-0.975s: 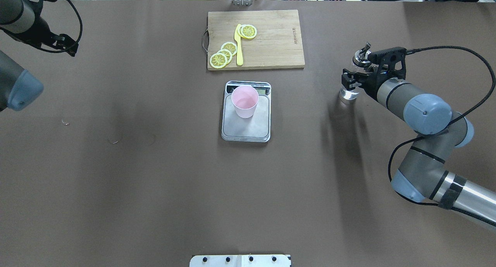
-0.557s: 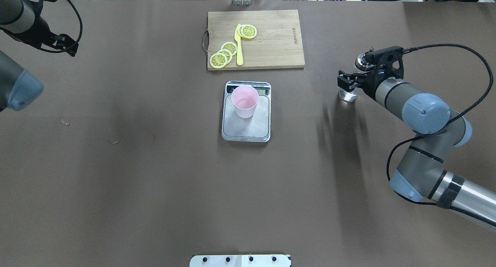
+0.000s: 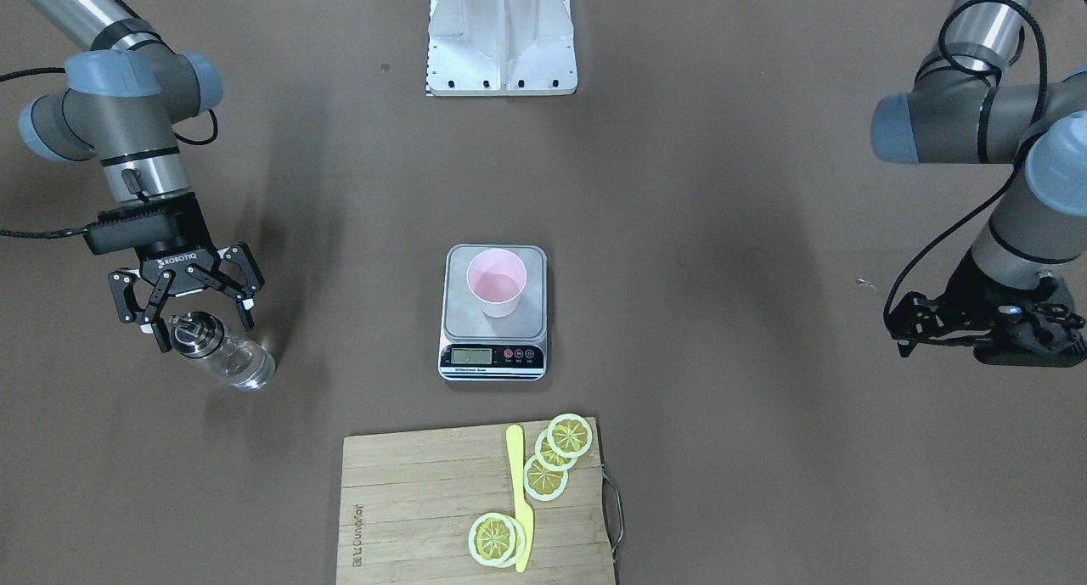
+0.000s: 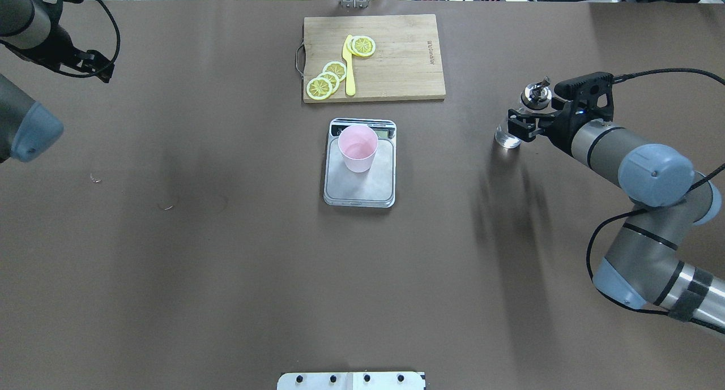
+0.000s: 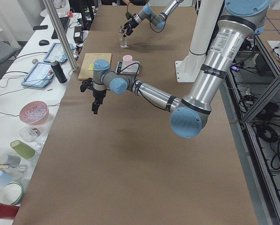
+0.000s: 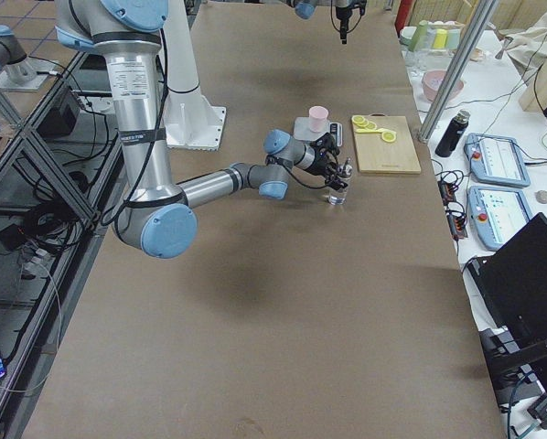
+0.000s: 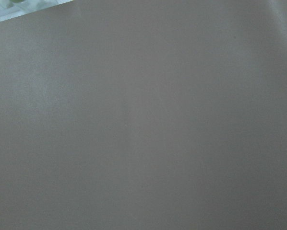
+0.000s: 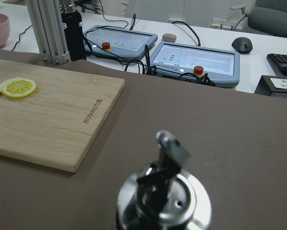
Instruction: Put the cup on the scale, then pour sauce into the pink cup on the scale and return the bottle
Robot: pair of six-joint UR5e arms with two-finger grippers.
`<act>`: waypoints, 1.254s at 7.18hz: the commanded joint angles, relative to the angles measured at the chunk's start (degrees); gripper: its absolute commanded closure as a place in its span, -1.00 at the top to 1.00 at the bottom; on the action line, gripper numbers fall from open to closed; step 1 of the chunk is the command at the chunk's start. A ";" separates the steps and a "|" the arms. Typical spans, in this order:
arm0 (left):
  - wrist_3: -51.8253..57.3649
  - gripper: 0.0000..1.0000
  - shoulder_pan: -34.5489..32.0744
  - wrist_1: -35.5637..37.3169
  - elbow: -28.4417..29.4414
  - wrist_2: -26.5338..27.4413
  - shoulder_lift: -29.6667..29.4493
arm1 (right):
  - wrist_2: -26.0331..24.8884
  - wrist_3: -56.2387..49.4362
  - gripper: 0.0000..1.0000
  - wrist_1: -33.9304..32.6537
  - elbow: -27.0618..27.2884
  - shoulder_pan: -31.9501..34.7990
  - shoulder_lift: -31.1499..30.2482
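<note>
The cup (image 4: 358,148) stands upright on the scale (image 4: 359,189), on the half of the steel platform nearer the display strip. The scale lies about midway between the tabletop's (image 4: 226,265) left and right edges, a little towards the far edge, display end pointing away from the robot. The digits are too small to read.

The bottle (image 3: 239,364) stands upright on the tabletop towards its right edge, well apart from the scale and level with it. The right end effector (image 3: 197,317) is at the bottle's top on the robot's side, jaws spread wide with a finger on either side of the metal cap (image 3: 194,332) — not clamped on it. Whether a pad touches the bottle I cannot tell. In the right wrist view the cap fills the bottom centre, spout lever up, and no fingers show. The glass is clear; the level of the sauce inside cannot be made out.

The left end effector (image 5: 94,108) hangs above bare tabletop near the far left corner, pointing down, with nothing in it; whether its jaws are open or closed I cannot tell.

A wooden cutting board (image 4: 396,67) lies just beyond the scale near the far edge, carrying lemon slices (image 4: 334,70) and a yellow knife (image 4: 349,67).
</note>
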 commanded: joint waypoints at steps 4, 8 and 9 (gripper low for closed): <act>0.79 0.98 -1.05 -0.04 -0.43 0.00 0.73 | 23.88 -0.72 1.00 -21.95 20.39 10.85 -6.11; 9.52 0.98 -12.87 4.15 -0.26 -10.94 1.00 | 48.49 -26.20 1.00 -48.67 14.47 34.08 0.21; 17.06 0.98 -15.71 5.92 0.00 -11.59 2.56 | 51.91 -30.83 1.00 -56.41 12.44 36.99 1.10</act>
